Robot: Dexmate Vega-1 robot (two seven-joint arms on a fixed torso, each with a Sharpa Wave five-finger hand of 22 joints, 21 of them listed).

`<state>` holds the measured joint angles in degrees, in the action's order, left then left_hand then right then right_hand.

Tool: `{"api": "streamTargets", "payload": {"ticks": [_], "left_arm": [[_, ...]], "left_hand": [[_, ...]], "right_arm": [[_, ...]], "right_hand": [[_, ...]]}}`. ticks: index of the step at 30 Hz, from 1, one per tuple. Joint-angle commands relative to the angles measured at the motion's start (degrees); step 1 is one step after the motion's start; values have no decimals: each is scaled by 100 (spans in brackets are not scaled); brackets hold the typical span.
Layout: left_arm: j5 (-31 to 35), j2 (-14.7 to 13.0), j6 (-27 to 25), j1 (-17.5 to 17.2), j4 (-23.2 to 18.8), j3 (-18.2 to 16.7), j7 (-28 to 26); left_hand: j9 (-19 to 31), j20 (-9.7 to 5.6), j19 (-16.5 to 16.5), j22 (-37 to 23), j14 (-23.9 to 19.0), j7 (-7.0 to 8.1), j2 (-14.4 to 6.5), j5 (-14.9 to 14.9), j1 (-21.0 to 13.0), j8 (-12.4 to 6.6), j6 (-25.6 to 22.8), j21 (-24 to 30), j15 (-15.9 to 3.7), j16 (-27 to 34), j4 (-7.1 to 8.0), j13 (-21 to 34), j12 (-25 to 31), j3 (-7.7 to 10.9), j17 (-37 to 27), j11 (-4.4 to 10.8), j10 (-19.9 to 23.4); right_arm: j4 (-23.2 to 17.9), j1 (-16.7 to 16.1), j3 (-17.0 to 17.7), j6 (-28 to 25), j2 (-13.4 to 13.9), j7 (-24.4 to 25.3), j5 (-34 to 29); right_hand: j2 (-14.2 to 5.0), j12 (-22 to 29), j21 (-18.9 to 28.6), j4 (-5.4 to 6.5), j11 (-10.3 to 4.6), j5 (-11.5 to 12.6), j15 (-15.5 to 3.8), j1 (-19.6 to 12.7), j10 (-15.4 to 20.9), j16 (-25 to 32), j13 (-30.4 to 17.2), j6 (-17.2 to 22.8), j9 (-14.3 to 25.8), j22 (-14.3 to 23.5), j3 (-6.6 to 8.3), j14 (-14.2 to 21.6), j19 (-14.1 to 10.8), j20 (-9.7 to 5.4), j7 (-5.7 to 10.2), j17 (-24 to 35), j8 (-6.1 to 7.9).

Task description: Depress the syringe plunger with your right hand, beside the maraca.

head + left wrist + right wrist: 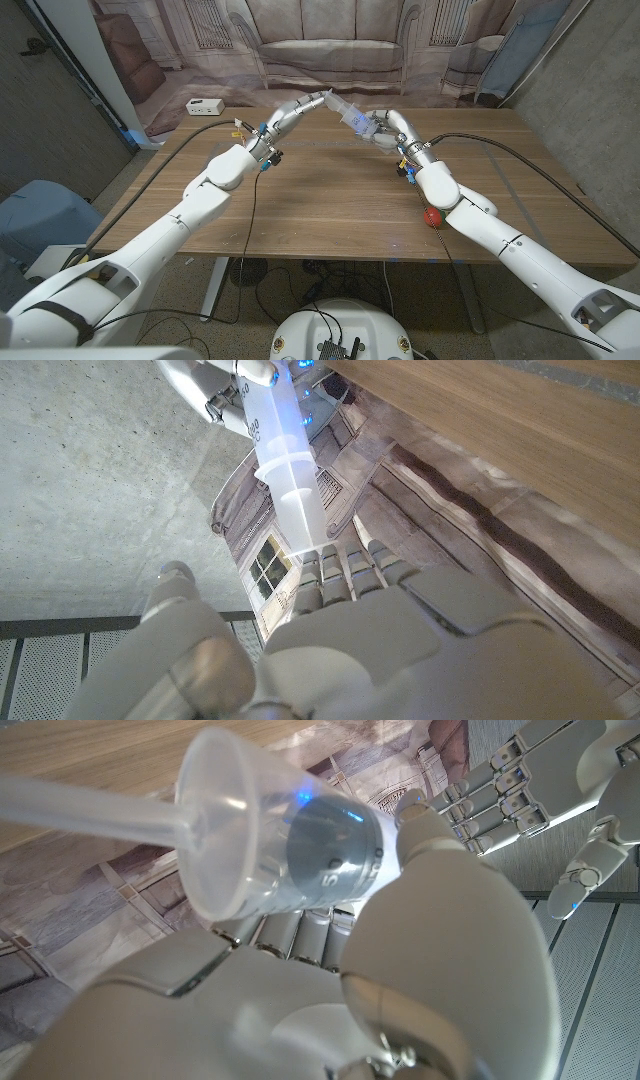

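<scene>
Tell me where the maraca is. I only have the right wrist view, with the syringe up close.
Observer: In the head view, the red maraca lies on the table beside the right forearm, nearer the robot than the right robot hand.
Operator: Is the syringe on the table?
Observer: No, the syringe is up in the air between both robot hands.
Operator: Is the left one gripping it?
Observer: In the left wrist view, the left robot hand has its fingertips at the syringe's end. It is not gripping.

The syringe [300,850] barrel bears a printed mark near its dark stopper that looks like "50". Further graduation print on the barrel is too blurred to read.
</scene>
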<state>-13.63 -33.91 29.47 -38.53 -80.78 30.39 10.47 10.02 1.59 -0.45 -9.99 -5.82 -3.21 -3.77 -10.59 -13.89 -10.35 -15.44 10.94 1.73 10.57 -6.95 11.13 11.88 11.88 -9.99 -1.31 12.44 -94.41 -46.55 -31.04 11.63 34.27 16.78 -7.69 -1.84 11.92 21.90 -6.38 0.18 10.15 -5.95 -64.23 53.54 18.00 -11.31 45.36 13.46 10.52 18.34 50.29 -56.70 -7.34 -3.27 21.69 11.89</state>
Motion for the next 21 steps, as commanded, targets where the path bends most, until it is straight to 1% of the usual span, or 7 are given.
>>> {"api": "streamTargets", "payload": {"ticks": [1, 5, 7, 17, 21], "left_arm": [[-10, 15, 11, 8, 31, 31, 36], [-14, 26, 8, 7, 38, 42, 44], [-2, 26, 8, 5, 32, 46, 40], [9, 54, 3, 21, 9, 75, 55], [9, 65, 1, 23, -2, 93, 73]], "left_hand": [[21, 38, -9, -22, -7, -15, -10, 8, -52, -40, -49, 21, 31, 3, -6, 2, 18, 42, -19, 49, 34], [21, 49, -22, -22, -2, -8, -10, 8, -52, -39, -48, 17, 26, 1, -5, 2, 15, 42, -19, 30, 25], [21, 50, -24, -22, 1, -10, -10, 8, -53, -39, -46, 16, 28, 0, -5, 2, 18, 42, -19, 24, 33], [21, 74, -38, -22, 6, -10, -11, 8, -54, -37, -40, 14, 29, 0, -4, 3, 15, 43, -19, 23, 27], [21, 79, -40, -22, 8, -10, -12, 8, -54, -36, -39, 15, 32, 0, -4, 3, 17, 42, -19, 23, 32]], "right_arm": [[60, 16, -28, 14, -42, 18, 3], [54, 7, -28, 9, -36, 23, -1], [46, -2, -22, 7, -28, 28, 0], [67, 4, -24, 36, -30, 9, 22], [79, 10, -27, 67, -35, 14, 20]], "right_hand": [[-885, 15, 22, 648, -54, 42, -278, 151, 98, -16, -32, 643, 18, 32, 676, 130, 13, -13, 570, 12, 48], [-879, 13, 26, 651, -19, 41, -260, 157, 95, -23, -33, 640, 19, 32, 672, 125, 21, -10, 572, 15, 46], [-871, 11, 31, 644, -62, 40, -271, 154, 90, -22, -33, 642, 19, 32, 668, 124, 21, -11, 581, 23, 46], [-880, 17, 45, 648, -37, 41, -283, 156, 108, -23, -34, 655, 23, 32, 672, 149, 27, -8, 570, 31, 52], [-883, 15, 54, 647, -61, 41, -281, 155, 105, -29, -35, 664, 25, 32, 673, 144, 27, -6, 579, 38, 55]]}}
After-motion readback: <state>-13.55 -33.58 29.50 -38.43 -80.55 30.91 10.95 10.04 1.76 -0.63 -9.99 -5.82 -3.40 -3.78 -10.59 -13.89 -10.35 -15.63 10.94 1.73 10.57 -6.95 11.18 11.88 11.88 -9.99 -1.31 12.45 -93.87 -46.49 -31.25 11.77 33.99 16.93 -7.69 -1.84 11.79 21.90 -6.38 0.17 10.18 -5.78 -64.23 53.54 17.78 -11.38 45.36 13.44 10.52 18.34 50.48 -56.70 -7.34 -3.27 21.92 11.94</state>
